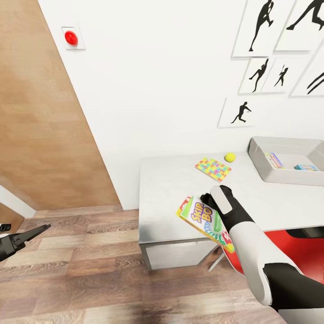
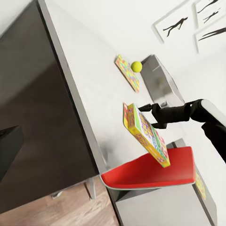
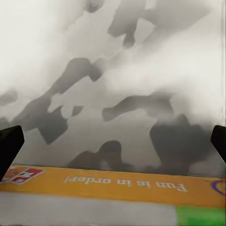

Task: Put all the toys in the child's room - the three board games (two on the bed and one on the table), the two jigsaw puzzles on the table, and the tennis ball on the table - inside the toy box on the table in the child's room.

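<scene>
The board game (image 1: 204,221) is clamped by the right gripper (image 1: 210,200); it should be kept level and carried toward two o'clock into the toy box (image 1: 261,167).

White-green Skip-Bo game box (image 1: 204,222) with yellow edge; yellow, pink, blue, green jigsaw puzzle (image 1: 213,168); yellow-green tennis ball (image 1: 230,157); pale grey toy box (image 1: 263,167); pale grey speckled counter (image 1: 171,189).

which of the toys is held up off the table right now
The white-green Skip-Bo board game, gripped by the right hand above the table edge. The jigsaw puzzle and tennis ball lie on the tabletop; two more toys sit inside the toy box.
</scene>
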Tool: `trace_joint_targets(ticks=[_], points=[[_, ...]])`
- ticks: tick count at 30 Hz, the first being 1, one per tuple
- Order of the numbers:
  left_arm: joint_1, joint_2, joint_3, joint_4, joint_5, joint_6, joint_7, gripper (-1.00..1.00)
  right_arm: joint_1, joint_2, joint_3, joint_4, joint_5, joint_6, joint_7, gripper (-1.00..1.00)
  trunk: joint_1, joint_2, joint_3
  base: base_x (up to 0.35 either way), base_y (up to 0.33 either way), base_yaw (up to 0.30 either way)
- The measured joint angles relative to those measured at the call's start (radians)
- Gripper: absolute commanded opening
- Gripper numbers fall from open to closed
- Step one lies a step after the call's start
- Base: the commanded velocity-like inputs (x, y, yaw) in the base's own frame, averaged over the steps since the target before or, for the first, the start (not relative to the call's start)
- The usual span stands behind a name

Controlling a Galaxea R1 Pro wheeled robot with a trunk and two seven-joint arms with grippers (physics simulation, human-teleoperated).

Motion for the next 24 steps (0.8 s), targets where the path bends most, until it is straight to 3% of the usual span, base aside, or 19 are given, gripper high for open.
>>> trace_joint_targets(ticks=[24], points=[[0.000, 0.000, 0.000, 0.000, 0.000, 0.000, 0.000, 1.00, -0.002, -0.004, -0.003, -0.026, 0.003, -0.030, -0.007, 1.00, 0.000, 0.000, 0.000, -0.022, 0.000, 0.000]])
